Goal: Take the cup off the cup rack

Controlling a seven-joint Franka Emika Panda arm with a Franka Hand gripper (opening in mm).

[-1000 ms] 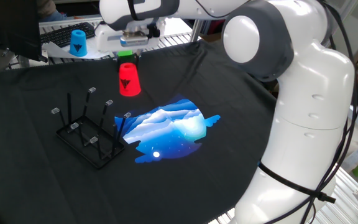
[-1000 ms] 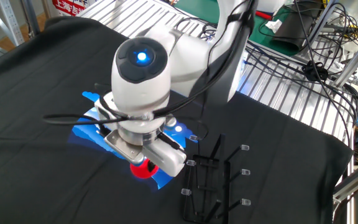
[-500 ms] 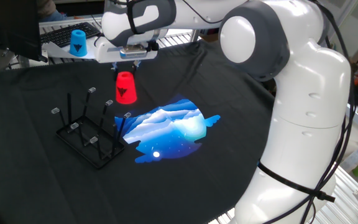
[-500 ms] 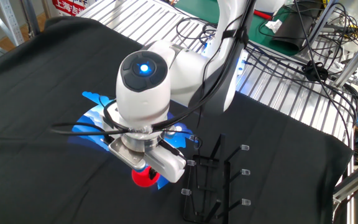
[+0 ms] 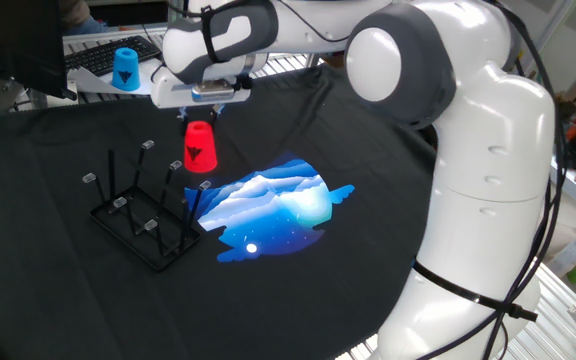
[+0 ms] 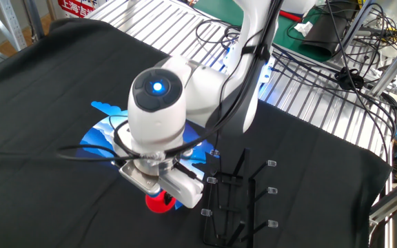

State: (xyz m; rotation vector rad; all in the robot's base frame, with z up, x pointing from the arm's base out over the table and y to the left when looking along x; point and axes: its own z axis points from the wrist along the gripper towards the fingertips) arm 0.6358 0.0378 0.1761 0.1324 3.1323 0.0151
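Cup (image 5: 200, 147) hangs upside down above the black cloth toward the far edge, off the cup rack (image 5: 146, 213); gripper (image 5: 203, 111) hovers above, jaws closed on the cup, still carrying it.

Over the last sec the gripper (image 5: 201, 110) slid left in the one fixed view and dropped a bit, from approx upper centre-left toward the rack side. The red cup (image 5: 200, 146) went with it, upside down, and sat lower and further left in frame than before, closer to the cup rack (image 5: 144, 215) pegs but still apart from them. In the other fixed view the arm's wrist (image 6: 158, 110) swung down and slightly right; the cup (image 6: 160, 202) showed lower in frame, nearer the rack (image 6: 236, 195), mostly hidden under the wrist. Jaws stayed closed on the cup.
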